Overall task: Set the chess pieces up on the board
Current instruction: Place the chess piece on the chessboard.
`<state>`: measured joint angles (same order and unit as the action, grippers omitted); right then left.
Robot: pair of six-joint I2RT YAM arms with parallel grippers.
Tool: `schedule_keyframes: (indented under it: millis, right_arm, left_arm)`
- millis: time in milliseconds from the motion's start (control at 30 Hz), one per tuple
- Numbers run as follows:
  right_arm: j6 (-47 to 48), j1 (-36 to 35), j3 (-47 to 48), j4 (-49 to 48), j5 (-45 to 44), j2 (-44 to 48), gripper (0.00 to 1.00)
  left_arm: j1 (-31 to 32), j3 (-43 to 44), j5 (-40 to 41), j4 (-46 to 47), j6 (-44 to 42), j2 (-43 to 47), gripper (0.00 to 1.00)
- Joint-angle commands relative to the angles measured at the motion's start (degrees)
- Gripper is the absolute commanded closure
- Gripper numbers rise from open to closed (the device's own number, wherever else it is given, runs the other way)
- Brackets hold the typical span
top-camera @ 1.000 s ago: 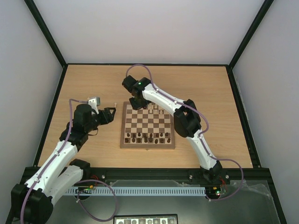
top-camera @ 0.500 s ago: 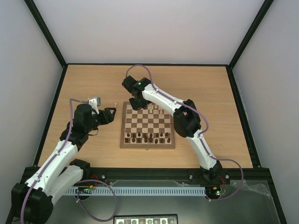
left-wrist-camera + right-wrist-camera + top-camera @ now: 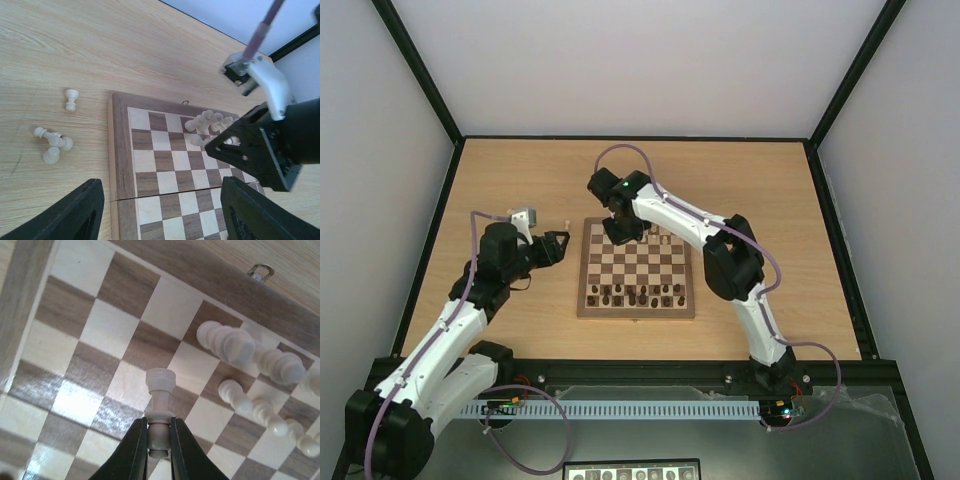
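Top view: the board [image 3: 584, 300] lies mid-table [image 3: 770, 200]. Dark chessmen [image 3: 635, 293] line its 6 o'clock edge and pale chessmen [image 3: 660, 237] bunch at 12 o'clock. The right pincer [image 3: 620, 234] hangs over the 11 o'clock corner, and the left pincer [image 3: 558, 247] sits off the 9 o'clock side.

Left wrist: the left pincer's fingers [image 3: 70, 215] stand spread around nothing. At 10 o'clock on the table, a pawn [image 3: 72, 99] lies beside the board, with fallen pieces [image 3: 52, 145] near it.

Right wrist: the right pincer is pinching a pale piece [image 3: 160, 385] over the squares.
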<state>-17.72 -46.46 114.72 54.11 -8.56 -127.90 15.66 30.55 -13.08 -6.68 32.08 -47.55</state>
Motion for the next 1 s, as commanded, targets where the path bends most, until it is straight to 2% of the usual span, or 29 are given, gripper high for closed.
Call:
schedule_keyframes:
  millis: [0, 267, 433, 733, 967]
  right_arm:
    - [1.59, -1.43, -2.98, 2.76, 2.31, 5.59, 0.93]
    - [3.74, -2.84, -5.33, 4.82, 6.57, 9.19, 0.92]
    - [5.38, -2.83, -7.75, 1.74, 12.72, 14.53, 0.92]
    - [6.7, -2.41, -14.63, -5.12, 25.43, 22.33, 0.91]
    - [6.66, -2.41, -18.49, -7.06, 27.03, 24.5, 0.91]
  left_arm:
    - [-0.44, -0.95, -0.97, 1.23, -0.48, -0.37, 0.34]
    - [-0.43, -2.0, -3.17, 3.75, 0.34, -2.18, 0.34]
    - [1.41, -3.01, -7.05, 9.51, 1.95, -7.76, 0.39]
    - [6.9, -1.95, -5.44, 11.86, 2.86, -9.71, 0.4]
    - [8.44, -1.46, -3.59, 13.16, 4.1, -10.78, 0.4]
